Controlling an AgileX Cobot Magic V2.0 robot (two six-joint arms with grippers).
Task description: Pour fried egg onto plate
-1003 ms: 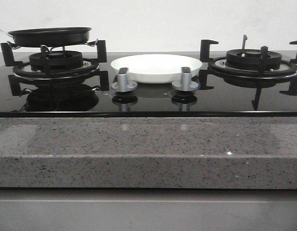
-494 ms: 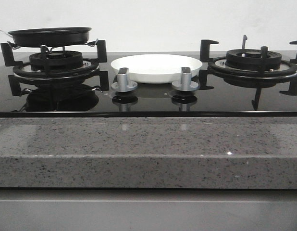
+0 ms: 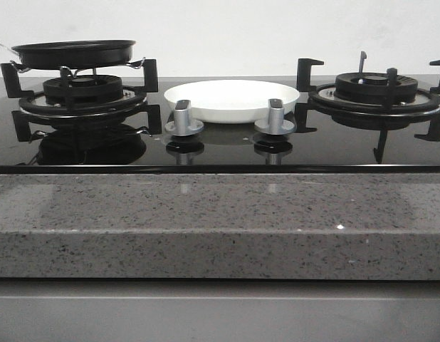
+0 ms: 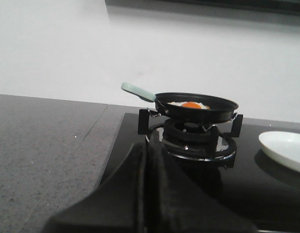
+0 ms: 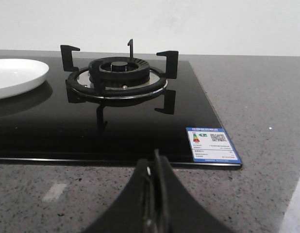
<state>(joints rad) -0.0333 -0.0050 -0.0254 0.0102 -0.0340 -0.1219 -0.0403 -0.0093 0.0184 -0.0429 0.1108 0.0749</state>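
A black frying pan [image 3: 74, 53] sits on the left burner [image 3: 81, 96]. In the left wrist view the pan [image 4: 196, 107] holds the fried egg [image 4: 190, 105], white with an orange yolk, and has a pale green handle [image 4: 138, 91]. The white plate [image 3: 231, 100] stands on the hob between the burners; its edge shows in the left wrist view [image 4: 283, 150] and right wrist view [image 5: 16, 76]. My left gripper [image 4: 146, 150] is shut and empty, short of the pan. My right gripper [image 5: 154, 162] is shut and empty over the counter, in front of the right burner [image 5: 117, 77]. Neither gripper shows in the front view.
Two silver knobs [image 3: 184, 117] [image 3: 275, 117] stand in front of the plate. The right burner [image 3: 375, 92] is bare. A grey speckled counter edge [image 3: 220, 224] runs along the front. A blue and white label [image 5: 211, 144] lies on the hob's corner.
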